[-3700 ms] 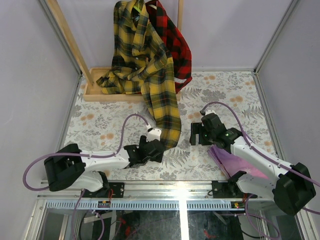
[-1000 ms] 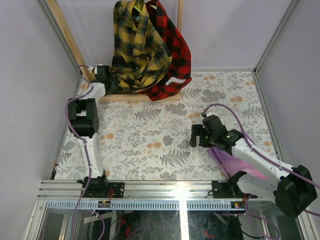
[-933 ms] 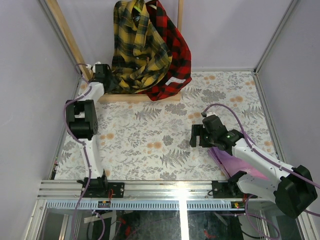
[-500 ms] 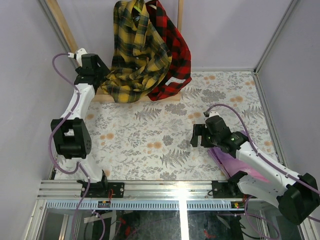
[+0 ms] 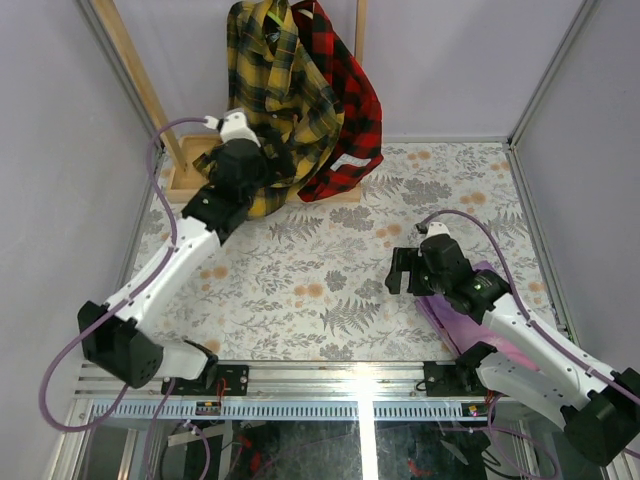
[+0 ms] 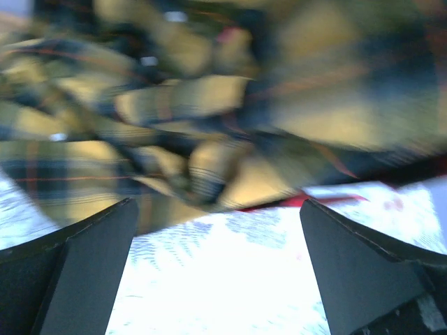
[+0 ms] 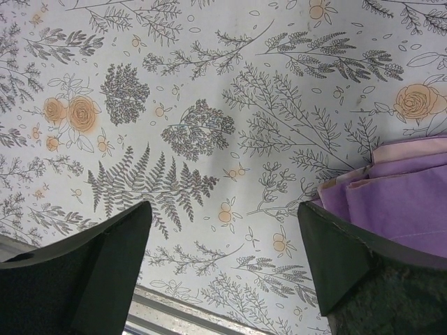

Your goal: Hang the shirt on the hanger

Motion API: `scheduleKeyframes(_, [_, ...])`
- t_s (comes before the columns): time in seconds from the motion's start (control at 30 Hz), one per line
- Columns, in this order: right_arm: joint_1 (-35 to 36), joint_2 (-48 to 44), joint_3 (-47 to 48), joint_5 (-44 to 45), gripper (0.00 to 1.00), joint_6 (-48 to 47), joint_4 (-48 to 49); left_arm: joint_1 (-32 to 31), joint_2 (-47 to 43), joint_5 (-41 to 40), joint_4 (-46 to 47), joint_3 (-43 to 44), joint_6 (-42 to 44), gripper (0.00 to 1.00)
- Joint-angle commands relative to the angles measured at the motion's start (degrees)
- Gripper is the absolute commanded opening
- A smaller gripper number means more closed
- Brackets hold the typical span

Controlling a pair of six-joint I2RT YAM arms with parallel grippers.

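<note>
Shirt [image 6: 209, 105] just ahead of left claw [image 6: 218, 206]

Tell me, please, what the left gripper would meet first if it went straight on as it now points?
Most likely the yellow plaid shirt: the left gripper, jaws open, faces its bunched lower folds, with nothing between them. The blurred wrist view leaves the gap unclear.

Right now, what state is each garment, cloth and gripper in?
shirt: hanging on the wooden rack, hem bunched
red plaid shirt: hanging beside it
purple cloth: lying folded on the table
left gripper: open, empty, facing the shirt
right gripper: open, empty, over the table
</note>
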Motion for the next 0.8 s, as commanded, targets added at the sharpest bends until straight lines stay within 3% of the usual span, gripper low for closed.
scheduleKeyframes(0.0, [-0.2, -2.24, 0.38, 1.54, 0.93, 0.93, -0.09, -9.6, -3.79, -5.12, 11.21, -2.61, 2.89, 1.0])
scheduleKeyframes(0.13, [-0.2, -2.9, -0.26, 0.95, 0.93, 1.62, -0.07, -16.25, -0.09, -10.29, 14.68, -1.2, 8.44, 1.0])
scheduleKeyframes(0.4, [-0.16, -3.89, -0.8, 0.63, 0.94, 2.06, -0.65, -17.69, 9.34, -12.35, 17.0, 7.22, 10.79, 1.0])
scheduleKeyframes(0.63, [-0.18, -3.65, -0.95, 0.0, 0.94, 2.72, -0.95, -17.91, 17.66, -23.65, 16.48, 15.77, 15.08, 0.99])
scheduleKeyframes(0.77, [-0.2, -3.65, -0.9, 0.21, 0.94, 2.49, -1.23, -14.89, 19.67, -21.63, 14.47, 18.54, 14.46, 0.75])
